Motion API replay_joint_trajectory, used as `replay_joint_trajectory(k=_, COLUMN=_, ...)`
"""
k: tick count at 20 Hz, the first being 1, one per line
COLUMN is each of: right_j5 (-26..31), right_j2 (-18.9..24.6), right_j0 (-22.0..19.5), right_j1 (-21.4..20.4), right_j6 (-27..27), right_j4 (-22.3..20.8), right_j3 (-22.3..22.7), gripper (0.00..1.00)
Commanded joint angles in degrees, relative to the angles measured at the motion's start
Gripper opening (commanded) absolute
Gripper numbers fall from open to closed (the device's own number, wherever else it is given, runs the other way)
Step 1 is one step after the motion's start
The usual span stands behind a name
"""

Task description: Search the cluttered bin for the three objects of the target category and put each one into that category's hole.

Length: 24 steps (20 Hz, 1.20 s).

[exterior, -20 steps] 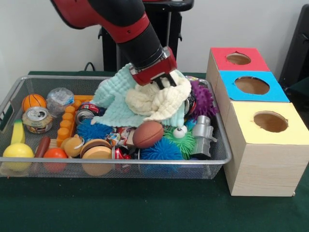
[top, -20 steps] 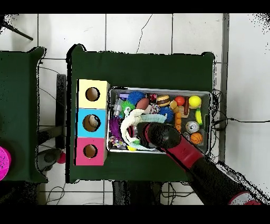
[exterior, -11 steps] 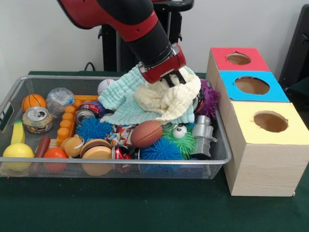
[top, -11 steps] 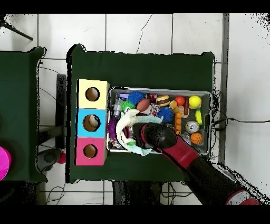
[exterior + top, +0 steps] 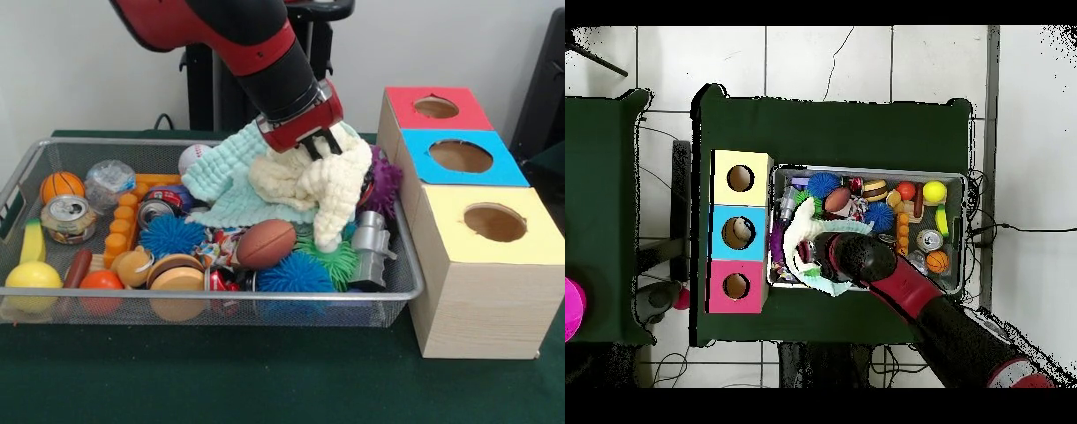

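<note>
1. Cream waffle-weave cloth (image 5: 311, 187) is held bunched under the red-and-black gripper (image 5: 309, 146), whose jaws are clenched on its top fold; one end hangs down toward the green spiky ball (image 5: 334, 258).
2. Since a second ago, the cloth has been shifted slightly toward the box end of the wire mesh bin (image 5: 402, 265); the googly-eyed toy seen earlier is now covered by the hanging end.
3. A pale mint cloth (image 5: 231, 181) has been dragged along with it and is draped over the clutter. Whether it is also pinched cannot be told from either view.
4. In the overhead view the cream cloth (image 5: 803, 236) lies at the bin's edge, just beside the blue-topped wooden box (image 5: 739, 233).
5. The move is judged to be a transfer toward one of the holes: red-topped box (image 5: 434, 108), blue-topped or yellow-topped box (image 5: 494, 223).
6. The brown toy football (image 5: 267, 244) and the other toys lie undisturbed. A risk is judged that the mint cloth snags and is hauled out too.
</note>
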Motion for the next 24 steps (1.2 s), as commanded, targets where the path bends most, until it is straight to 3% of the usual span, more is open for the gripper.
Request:
replay_joint_trajectory(k=1, right_j5=3.0, right_j2=-7.8, right_j0=4.6, right_j1=1.8, right_j6=2.5, right_j4=-9.9, right_j3=-9.8, gripper=0.00)
replay_joint_trajectory(k=2, right_j5=3.0, right_j2=-8.3, right_j0=4.7, right_j1=1.8, right_j6=2.0, right_j4=-11.6, right_j3=-10.7, gripper=1.00)
replay_joint_trajectory(k=5, right_j5=2.2, right_j2=-8.1, right_j0=4.1, right_j1=2.1, right_j6=4.6, right_j4=-10.0, right_j3=-10.1, gripper=1.00)
replay_joint_trajectory(k=11, right_j5=1.7, right_j2=-8.7, right_j0=4.9, right_j1=0.7, right_j6=4.0, right_j4=-14.1, right_j3=-11.6, gripper=1.00)
replay_joint_trajectory(k=14, right_j5=4.4, right_j2=-12.4, right_j0=7.8, right_j1=-0.9, right_j6=3.0, right_j4=-18.0, right_j3=-14.6, gripper=1.00)
replay_joint_trajectory(k=20, right_j5=7.5, right_j2=-13.2, right_j0=9.1, right_j1=-2.1, right_j6=2.0, right_j4=-20.9, right_j3=-17.4, gripper=1.00)
replay_joint_trajectory(k=24, right_j5=10.3, right_j2=-16.3, right_j0=12.3, right_j1=-3.6, right_j6=2.2, right_j4=-23.8, right_j3=-21.8, gripper=1.00)
